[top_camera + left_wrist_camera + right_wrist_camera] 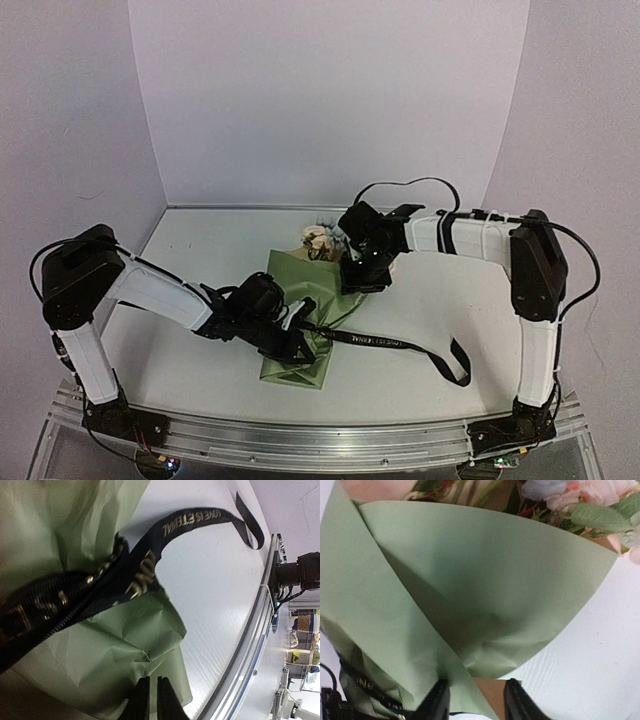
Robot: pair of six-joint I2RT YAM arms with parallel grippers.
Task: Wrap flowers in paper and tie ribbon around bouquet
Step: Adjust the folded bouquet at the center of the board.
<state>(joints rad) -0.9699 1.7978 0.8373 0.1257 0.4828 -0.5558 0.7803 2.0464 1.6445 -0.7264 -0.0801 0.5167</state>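
The bouquet lies mid-table: cream and pale blue flowers (pixel 318 240) poke from the far end of a cone of olive-green paper (pixel 290 285). The black lettered ribbon (pixel 400 345) crosses the cone's lower part and trails right over the table. My left gripper (pixel 296 347) sits at the cone's near end, beside the ribbon. In the left wrist view its fingers (pixel 142 700) stand almost together over crumpled paper (pixel 125 640), under the ribbon (pixel 190 522). My right gripper (pixel 477 702) is open astride the cone's right flap (pixel 485 580), whose tan reverse shows between the fingers (pixel 437 702).
An aluminium rail (pixel 320 435) runs along the near table edge, also visible in the left wrist view (pixel 250 645). The right arm's base (pixel 300 572) stands at that edge. White walls close the back and sides. The ribbon's free end (pixel 462 372) lies near the right arm.
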